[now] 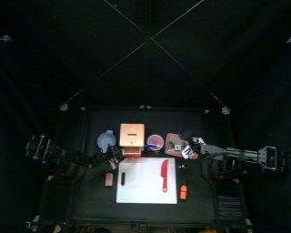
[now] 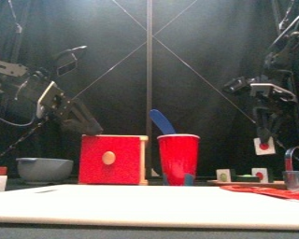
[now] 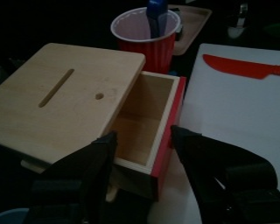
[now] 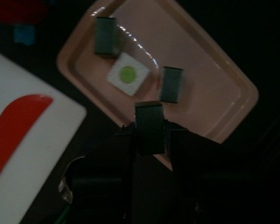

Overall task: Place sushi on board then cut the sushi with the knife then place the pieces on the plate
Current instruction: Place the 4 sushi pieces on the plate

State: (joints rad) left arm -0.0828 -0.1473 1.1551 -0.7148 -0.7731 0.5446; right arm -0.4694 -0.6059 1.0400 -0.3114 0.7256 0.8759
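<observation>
A small black table [image 1: 87,207] stands inside a dark booth. A big black back curtain [image 1: 87,45] hangs behind the table's back edge, and side curtains [image 1: 21,118] hang past its left and right edges. The light is dim, and only a little of it shows on the curtain folds.

Dim, black-curtained booth lit from above; the white cutting board [image 1: 142,187] reflects brightest, and the pink tray [image 4: 213,79] carries a faint glare streak.
</observation>
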